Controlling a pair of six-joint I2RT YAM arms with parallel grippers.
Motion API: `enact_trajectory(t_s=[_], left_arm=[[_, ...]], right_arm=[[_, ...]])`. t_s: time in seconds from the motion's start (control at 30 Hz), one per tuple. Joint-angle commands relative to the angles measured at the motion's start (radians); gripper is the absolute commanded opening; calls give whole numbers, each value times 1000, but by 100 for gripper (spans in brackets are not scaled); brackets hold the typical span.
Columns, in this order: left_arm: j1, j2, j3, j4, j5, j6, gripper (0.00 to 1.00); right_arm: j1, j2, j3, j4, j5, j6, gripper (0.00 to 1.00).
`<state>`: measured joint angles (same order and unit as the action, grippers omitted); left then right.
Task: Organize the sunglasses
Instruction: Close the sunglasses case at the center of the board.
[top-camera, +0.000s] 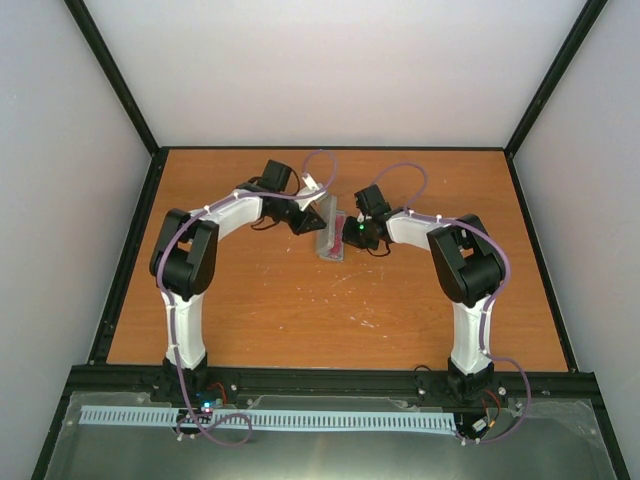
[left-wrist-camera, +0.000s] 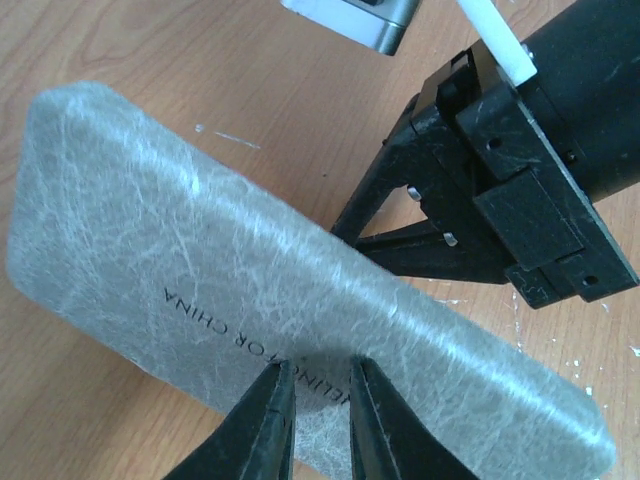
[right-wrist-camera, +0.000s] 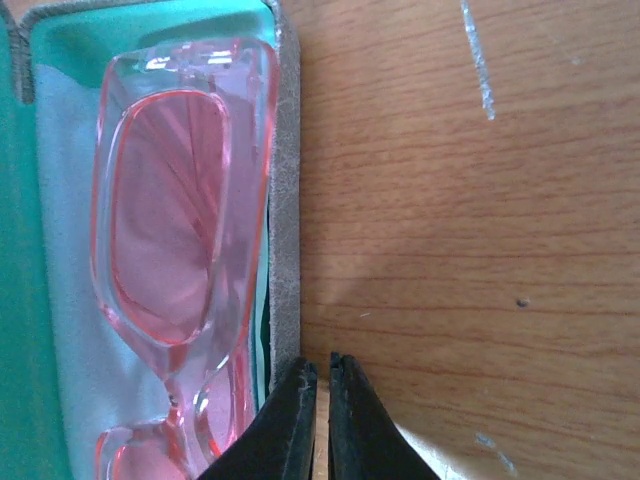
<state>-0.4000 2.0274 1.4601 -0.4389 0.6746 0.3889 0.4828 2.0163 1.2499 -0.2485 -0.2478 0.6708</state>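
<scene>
- The left gripper (left-wrist-camera: 320, 366) has its tips right against the felt-like outer face of the grey case (left-wrist-camera: 200, 220), just below the printed words "FOR CHINA".
- Its two fingers (left-wrist-camera: 268, 420) stand a narrow gap apart, and grey felt shows between them. I cannot tell whether they pinch the case or only rest against it.
- Beyond the case from this hand, up and to its right, the black right gripper (right-wrist-camera: 322, 366) stands on the wooden table (right-wrist-camera: 460, 250).
- The right gripper's fingers are drawn together to a thin slit, with nothing visible between them.
- Its tips sit just beside the case's grey rim, on the table side of it.
- The sunglasses (right-wrist-camera: 170, 230) lie inside the open case, just left of and ahead of the right fingertips. They have a translucent pink frame with rosy lenses.
- They rest on a light blue cloth (right-wrist-camera: 65, 250), which covers part of the teal lining (right-wrist-camera: 15, 300).
- From above, both hands meet at the case from opposite sides.
</scene>
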Motion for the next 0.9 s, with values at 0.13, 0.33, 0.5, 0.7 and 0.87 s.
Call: enact_trajectory(t_s=[0.13, 0.33, 0.5, 0.7, 0.87], left_arm=[[-36, 62, 6, -10, 25, -8, 18], [-42, 63, -3, -15, 20, 2, 18], [-47, 75, 11, -15, 23, 0, 17], [-60, 87, 30, -19, 22, 2, 17], [-65, 91, 35, -21, 21, 1, 17]], right_arm=[[-3, 17, -27, 47, -28, 2, 6], [-3, 12, -30, 52, -27, -1, 6], [-3, 3, -28, 57, -28, -1, 6], [-3, -6, -23, 52, -27, -14, 6], [-3, -7, -29, 58, -34, -18, 6]])
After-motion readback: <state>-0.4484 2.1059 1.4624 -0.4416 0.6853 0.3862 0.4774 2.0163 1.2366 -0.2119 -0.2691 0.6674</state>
